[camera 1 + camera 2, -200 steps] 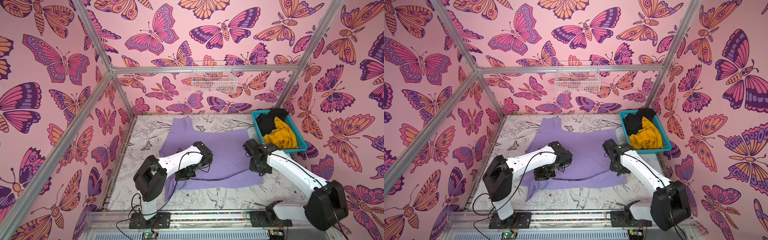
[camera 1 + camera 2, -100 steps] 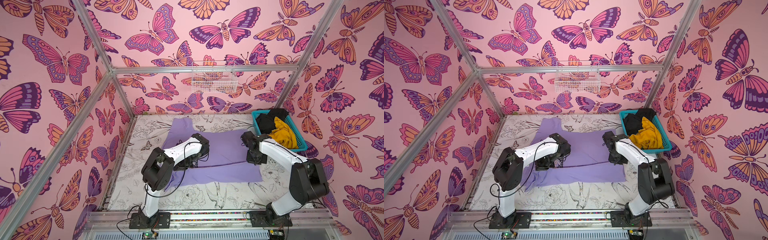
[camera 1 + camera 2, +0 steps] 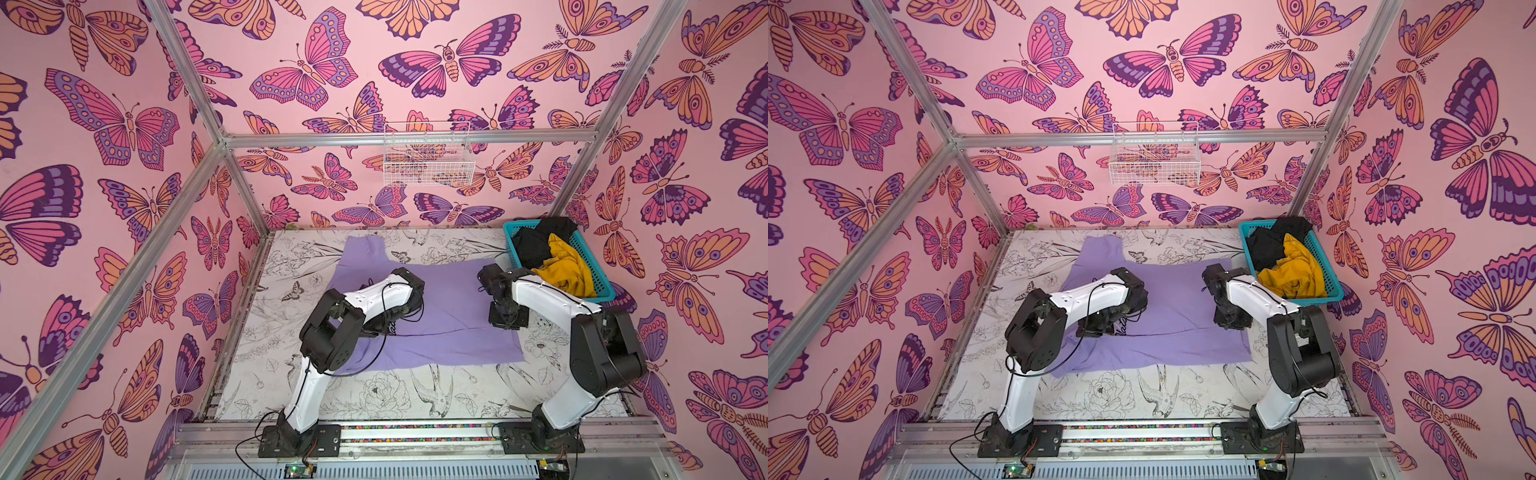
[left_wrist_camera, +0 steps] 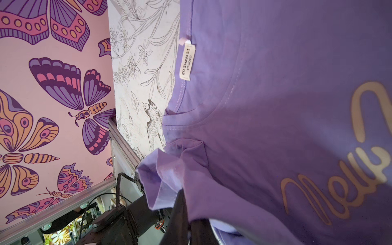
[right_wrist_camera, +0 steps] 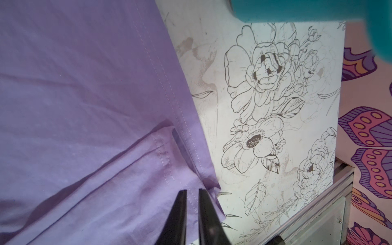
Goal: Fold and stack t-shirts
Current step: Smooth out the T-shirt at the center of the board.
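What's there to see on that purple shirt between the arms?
The purple t-shirt is lavender cloth with stitched hems, a white neck label and tan printed script. It lies on the flower-print table, partly folded over itself. The left gripper pinches a bunch near the collar; the right gripper, jaws slightly apart, sits at a hem corner.
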You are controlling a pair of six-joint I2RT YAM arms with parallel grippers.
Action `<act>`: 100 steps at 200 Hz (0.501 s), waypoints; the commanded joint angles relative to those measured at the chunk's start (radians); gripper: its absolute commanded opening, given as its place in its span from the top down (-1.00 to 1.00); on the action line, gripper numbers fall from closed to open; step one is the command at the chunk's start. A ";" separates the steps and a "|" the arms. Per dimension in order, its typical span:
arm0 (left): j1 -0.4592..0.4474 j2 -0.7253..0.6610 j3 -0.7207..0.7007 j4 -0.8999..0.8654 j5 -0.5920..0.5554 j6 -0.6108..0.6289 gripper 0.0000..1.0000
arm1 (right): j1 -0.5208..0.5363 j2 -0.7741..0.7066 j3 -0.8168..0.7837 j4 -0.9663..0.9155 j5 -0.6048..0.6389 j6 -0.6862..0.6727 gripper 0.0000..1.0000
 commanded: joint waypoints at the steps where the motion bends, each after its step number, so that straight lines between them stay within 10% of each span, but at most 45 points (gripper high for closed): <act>1: 0.005 0.036 0.033 -0.068 -0.065 0.014 0.93 | -0.005 0.017 0.023 -0.008 0.003 0.009 0.68; 100: 0.009 0.072 0.174 -0.072 -0.093 0.059 0.93 | -0.073 0.041 0.015 0.059 -0.104 -0.011 0.31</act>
